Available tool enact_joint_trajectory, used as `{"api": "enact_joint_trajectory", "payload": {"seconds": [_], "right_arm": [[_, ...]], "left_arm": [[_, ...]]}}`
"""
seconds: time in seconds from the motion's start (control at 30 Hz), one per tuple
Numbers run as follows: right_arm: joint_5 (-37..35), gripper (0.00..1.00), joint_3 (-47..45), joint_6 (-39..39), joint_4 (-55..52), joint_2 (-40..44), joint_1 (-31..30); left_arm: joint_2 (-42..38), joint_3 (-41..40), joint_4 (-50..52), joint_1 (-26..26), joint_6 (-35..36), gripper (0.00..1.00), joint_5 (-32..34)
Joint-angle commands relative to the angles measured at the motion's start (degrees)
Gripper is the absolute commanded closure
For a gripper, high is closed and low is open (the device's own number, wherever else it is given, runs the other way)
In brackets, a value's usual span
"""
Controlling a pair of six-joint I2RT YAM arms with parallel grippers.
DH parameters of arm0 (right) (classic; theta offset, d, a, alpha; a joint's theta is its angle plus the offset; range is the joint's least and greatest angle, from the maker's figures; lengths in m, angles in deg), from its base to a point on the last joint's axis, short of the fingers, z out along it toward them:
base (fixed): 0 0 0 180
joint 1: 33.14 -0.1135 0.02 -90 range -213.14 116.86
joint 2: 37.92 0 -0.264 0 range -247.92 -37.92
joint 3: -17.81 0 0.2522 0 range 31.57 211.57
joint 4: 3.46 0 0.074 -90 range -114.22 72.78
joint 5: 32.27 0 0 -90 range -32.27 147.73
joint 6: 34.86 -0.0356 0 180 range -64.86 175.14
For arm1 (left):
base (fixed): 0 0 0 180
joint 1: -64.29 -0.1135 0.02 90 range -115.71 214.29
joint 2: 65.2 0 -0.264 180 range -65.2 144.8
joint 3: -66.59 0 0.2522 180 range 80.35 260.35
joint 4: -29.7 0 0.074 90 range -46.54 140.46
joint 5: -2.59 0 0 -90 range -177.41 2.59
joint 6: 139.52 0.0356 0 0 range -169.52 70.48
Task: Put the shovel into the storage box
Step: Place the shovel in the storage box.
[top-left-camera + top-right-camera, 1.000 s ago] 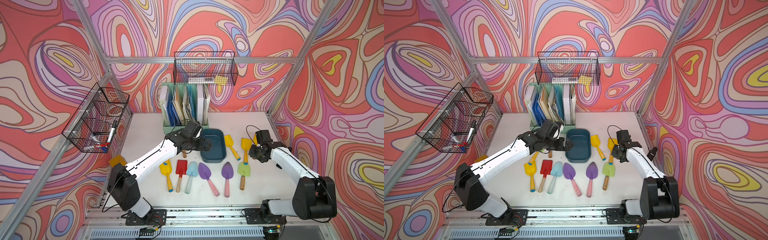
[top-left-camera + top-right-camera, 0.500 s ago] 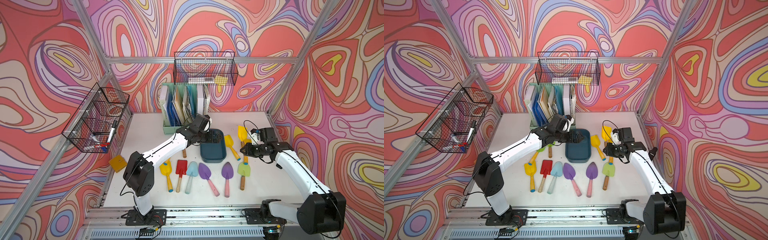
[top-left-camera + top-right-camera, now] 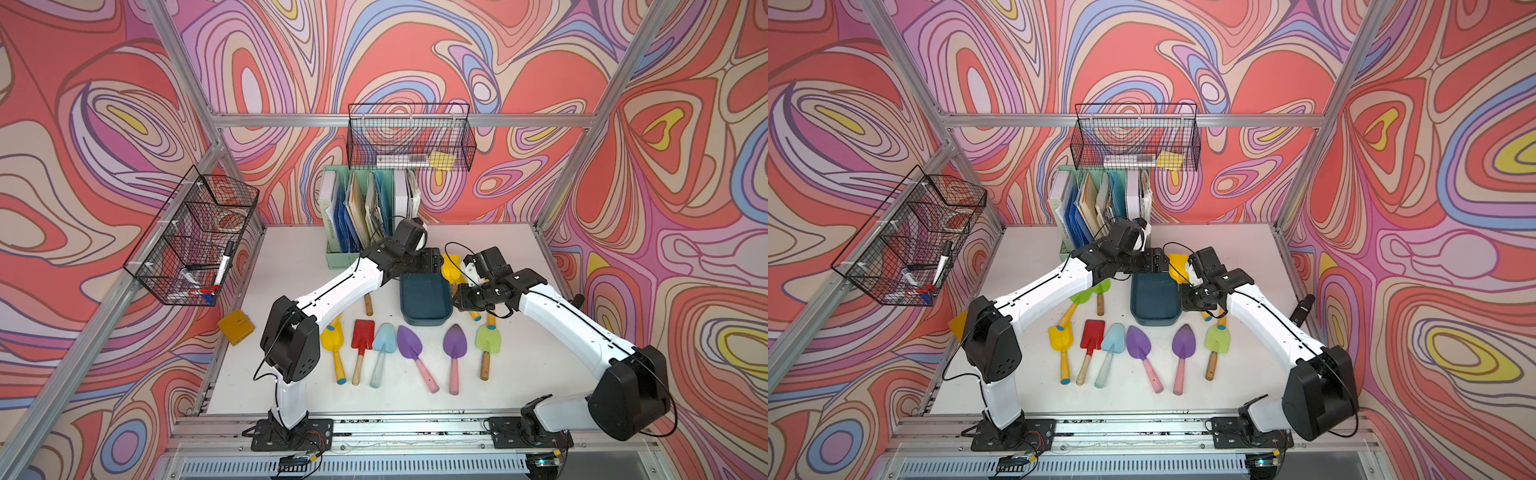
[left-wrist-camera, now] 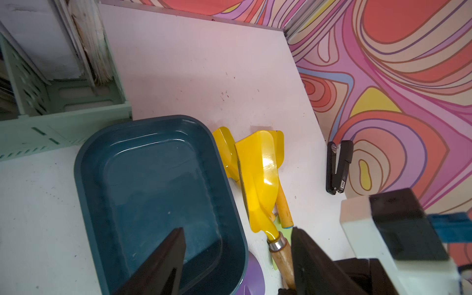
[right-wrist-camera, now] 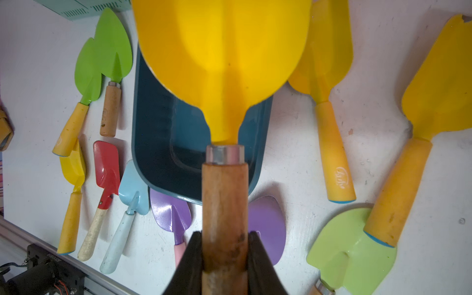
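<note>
Swirl-patterned walls close the white worktop in on the left, far and right sides. Mid-surface sits the storage box, its long axis running near to far.

The right end effector is clamped on the wooden handle of the shovel, both fingers pressed against the wood. The shovel's long axis also runs near to far, roughly parallel to the box, with the yellow blade toward the far side. It hangs just beside the box's right long wall, outside the tub, with the blade rolled partly onto its edge.

The left end effector hangs above the box with its jaws apart, gripping nothing. One finger is over the box floor, and the other is out past the right wall.

A second yellow shovel lies just right of the box. A purple trowel crowds its near rim, and the file holder stands by its far-left corner. Bare worktop opens far and right of the box, out to a stapler at the right edge.
</note>
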Motion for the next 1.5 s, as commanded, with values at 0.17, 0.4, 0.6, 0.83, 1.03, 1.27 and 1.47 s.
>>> {"api": "enact_joint_trajectory", "payload": {"seconds": [0.17, 0.4, 0.6, 0.83, 1.03, 1.27, 1.47], "right_arm": [[-3.53, 1.00, 2.53, -3.25, 2.10, -1.98, -3.09], [-4.04, 1.00, 2.99, -4.25, 2.90, -3.14, -4.90], [-3.98, 1.00, 3.40, -4.69, 3.20, -3.10, -5.69], [-3.22, 1.00, 3.13, -4.95, 3.88, -3.09, -6.39], [-2.79, 1.00, 3.47, -5.06, 4.49, -3.54, -6.95], [-2.67, 1.00, 3.78, -5.34, 4.97, -4.19, -7.28], [-2.53, 1.00, 3.79, -5.64, 5.77, -4.55, -7.52]], "left_arm": [[2.36, 0.76, 2.25, 0.20, 0.04, 0.36, 1.60], [3.88, 0.53, 1.52, 0.20, -0.31, 0.43, 1.68], [5.33, 0.32, 0.09, 0.20, -1.46, 0.53, 0.53], [6.12, -0.17, -1.24, 0.20, -2.31, 0.65, 0.10], [6.59, -0.78, -2.43, 0.20, -3.12, 0.72, -0.31], [7.18, -0.74, -2.49, 0.20, -3.58, 0.91, -0.89], [7.76, -0.58, -1.67, 0.20, -3.76, 1.00, -0.95]]}}
